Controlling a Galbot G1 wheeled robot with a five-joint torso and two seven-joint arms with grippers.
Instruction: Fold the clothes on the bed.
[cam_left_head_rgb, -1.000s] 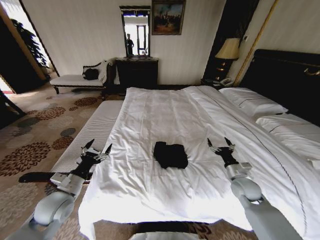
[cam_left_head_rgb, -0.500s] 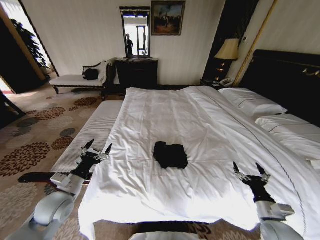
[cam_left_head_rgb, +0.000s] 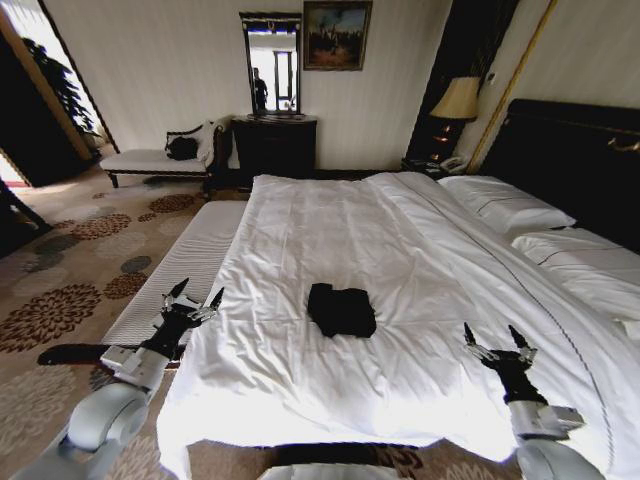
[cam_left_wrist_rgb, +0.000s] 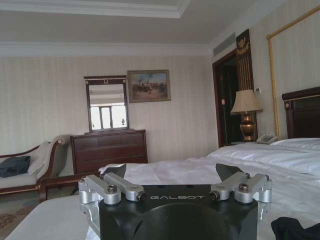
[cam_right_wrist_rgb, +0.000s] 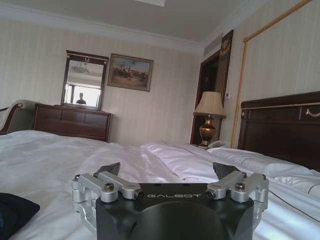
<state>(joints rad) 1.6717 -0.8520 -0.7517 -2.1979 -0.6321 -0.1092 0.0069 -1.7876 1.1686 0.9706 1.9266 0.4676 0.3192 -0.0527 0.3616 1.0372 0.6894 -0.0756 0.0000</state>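
Note:
The black clothes lie bunched in a compact folded heap on the white bed, near the side closest to me; a dark corner of the clothes and of the clothes shows in each wrist view. My left gripper hovers open at the bed's left edge, empty, well left of the heap. My right gripper stands open and empty above the sheet, to the right of the heap and nearer to me. Both hold nothing: left gripper, right gripper.
A white-cushioned bench runs along the bed's left side. Pillows and the dark headboard are at right. A dresser with mirror, a chaise and a lamp stand by the far wall. Patterned carpet lies left.
My right gripper has drawn back from beside the heap toward the near side of the bed and to the right, still open. The left gripper and the clothes have not moved.

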